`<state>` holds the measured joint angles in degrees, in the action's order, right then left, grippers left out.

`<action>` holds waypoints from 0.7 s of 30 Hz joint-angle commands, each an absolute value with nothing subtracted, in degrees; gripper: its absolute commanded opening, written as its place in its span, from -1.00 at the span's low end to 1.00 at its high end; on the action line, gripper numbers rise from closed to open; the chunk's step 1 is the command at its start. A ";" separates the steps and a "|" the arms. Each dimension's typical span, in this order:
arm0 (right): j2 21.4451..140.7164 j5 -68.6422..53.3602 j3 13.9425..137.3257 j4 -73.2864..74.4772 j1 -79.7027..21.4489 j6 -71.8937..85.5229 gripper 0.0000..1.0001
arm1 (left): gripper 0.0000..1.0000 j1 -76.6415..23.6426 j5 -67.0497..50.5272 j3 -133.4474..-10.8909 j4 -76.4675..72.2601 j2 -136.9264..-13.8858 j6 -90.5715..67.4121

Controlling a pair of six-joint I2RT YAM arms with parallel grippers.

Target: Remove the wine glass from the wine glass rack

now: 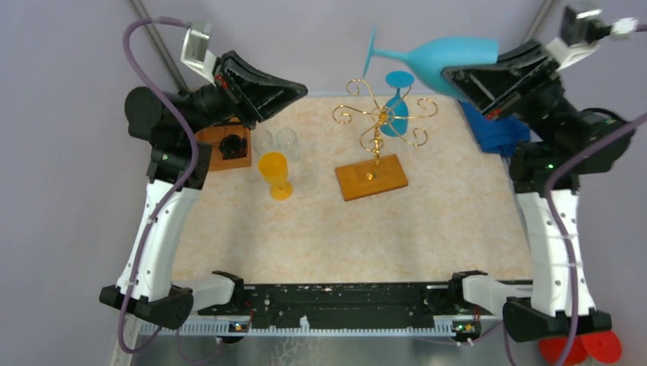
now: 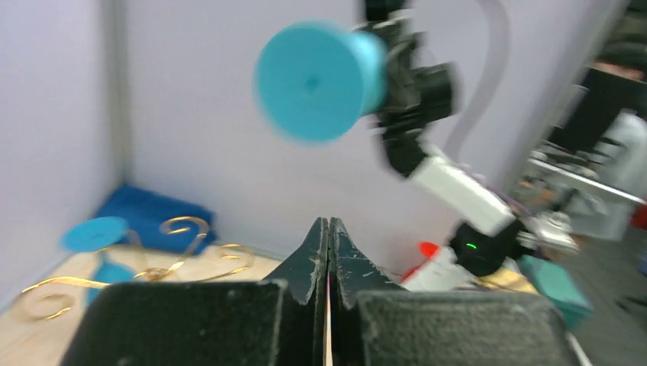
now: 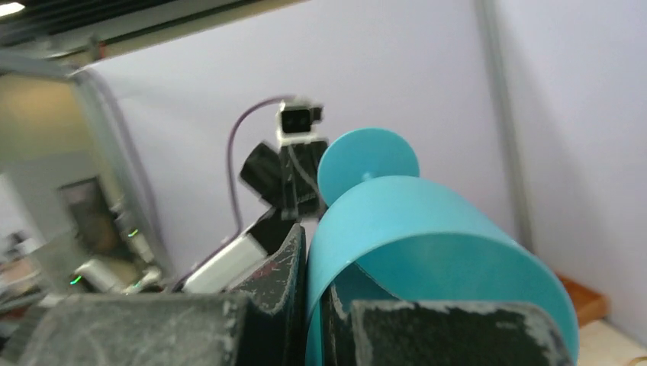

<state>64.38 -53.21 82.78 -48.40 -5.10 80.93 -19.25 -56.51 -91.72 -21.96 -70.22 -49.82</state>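
A turquoise wine glass [image 1: 439,61] lies sideways in the air behind the table, its foot [image 2: 313,80] pointing left. My right gripper [image 1: 465,76] is shut on the rim of its bowl [image 3: 427,229], one finger inside and one outside. The gold wire wine glass rack [image 1: 378,122] stands on its wooden base [image 1: 371,177] at the table's middle back, below and left of the held glass. A second blue glass [image 1: 397,103] hangs upside down on the rack. My left gripper [image 1: 301,90] is raised at the left, shut and empty, facing the held glass.
An orange glass [image 1: 275,171] and two clear glasses [image 1: 275,141] stand left of the rack. A brown wooden box [image 1: 229,145] sits under my left arm. A blue cloth [image 1: 496,130] lies at the back right. A red object [image 1: 580,351] lies off the table's near right corner.
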 commanded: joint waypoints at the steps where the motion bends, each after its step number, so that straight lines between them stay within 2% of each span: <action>1: 64.59 -34.23 104.00 18.92 -4.58 33.61 -1.00 | -1.00 -19.07 -38.49 -98.13 15.68 -76.26 -27.47; 3: 69.32 -23.48 114.92 32.35 -4.57 25.79 -1.00 | -1.00 -19.16 -34.97 -101.24 20.73 -80.41 -27.10; 5: 73.22 -12.72 120.58 40.58 -4.56 20.56 -1.00 | -1.00 -19.23 -31.19 -104.00 25.63 -84.21 -26.77; 10: 81.55 7.81 125.73 52.88 -4.16 11.76 -1.00 | -1.00 -19.82 -21.56 -106.79 31.61 -89.20 -24.90; 14: 87.04 7.62 124.71 56.64 0.54 9.86 -1.00 | -0.98 -20.19 -15.93 -108.85 35.33 -91.17 -22.02; 17: 93.15 5.31 126.38 60.54 3.56 7.18 -1.00 | -0.89 -20.14 -14.90 -109.80 36.64 -92.08 -20.40; 21: 101.66 0.27 129.43 64.21 6.11 5.70 -1.00 | -0.86 -20.21 -14.83 -108.90 36.60 -92.48 -19.60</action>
<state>98.13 2.48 125.01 56.84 3.95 10.04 -19.88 -17.37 -107.63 34.76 -93.54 -22.33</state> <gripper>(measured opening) 0.035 0.065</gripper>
